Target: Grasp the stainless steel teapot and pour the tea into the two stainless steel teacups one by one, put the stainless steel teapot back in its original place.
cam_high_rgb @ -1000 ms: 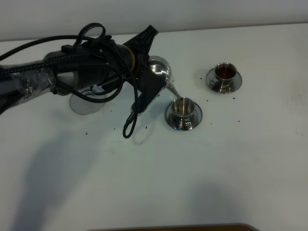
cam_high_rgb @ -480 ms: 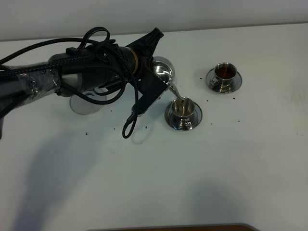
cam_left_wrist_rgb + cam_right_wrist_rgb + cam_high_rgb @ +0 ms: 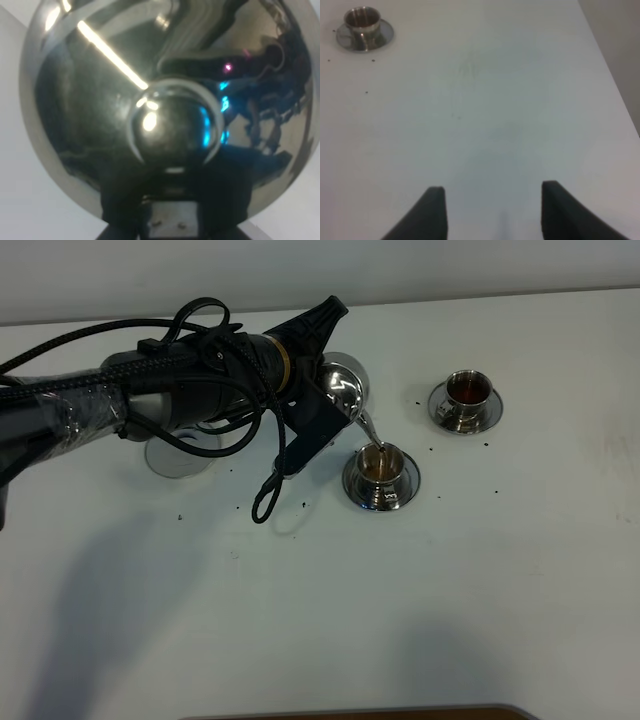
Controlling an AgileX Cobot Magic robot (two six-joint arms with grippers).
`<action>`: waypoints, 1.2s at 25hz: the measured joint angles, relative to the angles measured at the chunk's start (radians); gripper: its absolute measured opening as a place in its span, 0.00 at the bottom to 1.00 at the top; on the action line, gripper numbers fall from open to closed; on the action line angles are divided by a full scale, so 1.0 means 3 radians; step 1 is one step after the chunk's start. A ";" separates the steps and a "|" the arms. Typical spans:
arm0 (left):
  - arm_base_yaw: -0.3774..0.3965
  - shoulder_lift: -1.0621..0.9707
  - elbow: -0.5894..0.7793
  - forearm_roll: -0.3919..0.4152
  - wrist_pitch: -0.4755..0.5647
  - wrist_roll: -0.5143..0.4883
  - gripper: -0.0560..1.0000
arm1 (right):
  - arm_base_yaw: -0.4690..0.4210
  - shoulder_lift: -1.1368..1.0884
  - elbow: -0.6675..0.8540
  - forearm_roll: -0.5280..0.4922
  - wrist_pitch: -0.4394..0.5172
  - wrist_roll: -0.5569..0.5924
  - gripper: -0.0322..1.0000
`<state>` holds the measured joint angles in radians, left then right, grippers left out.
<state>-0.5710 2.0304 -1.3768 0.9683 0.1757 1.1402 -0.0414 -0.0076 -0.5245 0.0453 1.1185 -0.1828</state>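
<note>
1. A white table [image 3: 450, 590] is carrying the whole setup, and small dark specks [image 3: 435, 498] are lying scattered on it.
2. The left gripper [image 3: 315, 390] is clamping the stainless steel teapot [image 3: 343, 390] and holding it clear of the table. The fingers themselves are mostly hidden behind the wrist and its cables.
3. In the left wrist view the teapot's [image 3: 170, 100] mirror-finish dome and round lid knob [image 3: 170, 127] are filling almost the whole frame.
4. The teapot is tilting spout-down. Its thin curved spout [image 3: 365, 425] is pointing away from the arm, with its tip hanging over the rim of the nearer teacup [image 3: 381, 465].
5. The nearer teacup is standing on its saucer [image 3: 355, 485] just beside the teapot, directly under the spout. Reddish-brown tea [image 3: 379, 458] is showing inside it.
6. The second teacup [image 3: 467, 390] is standing on its own saucer [image 3: 490, 412], beyond the nearer teacup from the teapot and well apart from the teapot. It is holding darker tea.
7. The round steel coaster [image 3: 180, 455] is lying on the opposite side of the teapot from both cups, partly covered by the left arm.
8. The right gripper [image 3: 492, 210] is hanging above bare table with its fingers [image 3: 432, 215] spread wide and nothing between them.
</note>
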 joint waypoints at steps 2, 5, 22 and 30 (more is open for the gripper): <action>0.0000 0.0000 0.0000 0.0006 0.0001 0.0000 0.29 | 0.0000 0.0000 0.0000 0.0000 0.0000 0.0000 0.44; 0.0003 0.0000 0.0000 0.0014 -0.0001 0.0000 0.29 | 0.0000 0.0000 0.0000 0.0000 0.0000 0.0000 0.44; 0.0003 0.0000 0.0000 0.0352 -0.0072 -0.0004 0.29 | 0.0000 0.0000 0.0000 0.0000 0.0000 -0.0003 0.44; 0.0003 0.0000 0.0000 0.0502 -0.0102 -0.0004 0.29 | 0.0000 0.0000 0.0000 0.0000 0.0000 -0.0003 0.44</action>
<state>-0.5701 2.0304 -1.3768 1.1189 0.1451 1.1389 -0.0414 -0.0076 -0.5245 0.0453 1.1185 -0.1837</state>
